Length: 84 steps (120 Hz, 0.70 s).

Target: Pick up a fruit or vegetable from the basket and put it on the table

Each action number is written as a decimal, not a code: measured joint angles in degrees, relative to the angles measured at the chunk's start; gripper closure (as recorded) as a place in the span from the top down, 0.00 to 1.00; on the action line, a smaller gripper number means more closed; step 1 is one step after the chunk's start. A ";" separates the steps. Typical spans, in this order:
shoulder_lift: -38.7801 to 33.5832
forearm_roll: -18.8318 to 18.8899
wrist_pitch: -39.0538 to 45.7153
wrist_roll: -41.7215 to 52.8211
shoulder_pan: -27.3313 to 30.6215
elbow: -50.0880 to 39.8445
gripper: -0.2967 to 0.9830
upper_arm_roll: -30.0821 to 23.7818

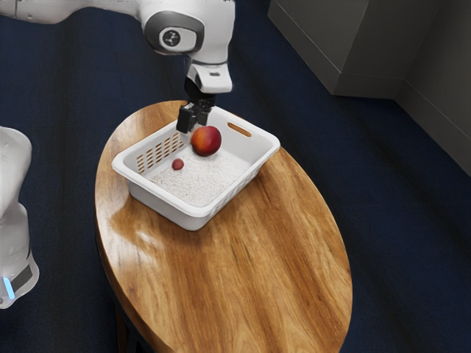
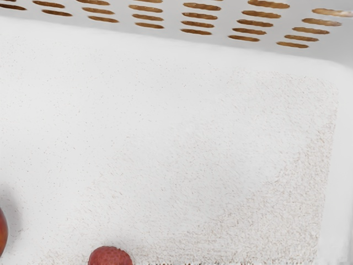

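One large, round, red-orange fruit [image 1: 208, 141]: probably firm, slippery; clasp its widest middle.
White plastic basket [image 1: 158, 201]: fruit near far corner.
Fingers [image 1: 193, 120]: spread or pressed together, cannot tell.

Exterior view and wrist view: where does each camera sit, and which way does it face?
Exterior view: set above table height at the arm's side, looking down across the table and basket; the arm enters from the upper left, its gripper over the basket.
Wrist view: on the hand, looking down at the basket's floor and slotted wall.
Shared: the basket, the small red fruit and the larger one, both cut off in the wrist view.
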 joint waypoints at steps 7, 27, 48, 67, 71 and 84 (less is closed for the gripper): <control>-0.36 0.48 1.30 2.88 -0.04 -1.76 0.76 0.86; -2.84 1.19 5.03 10.85 -0.07 -5.71 0.76 2.63; -5.56 0.51 6.71 17.89 1.78 -10.60 0.76 2.81; -5.52 -0.85 6.85 22.73 2.52 -12.11 0.76 2.51; -5.41 -1.05 6.83 23.60 2.37 -12.11 0.76 2.45; -4.96 -1.42 6.94 26.10 2.09 -12.10 0.76 2.34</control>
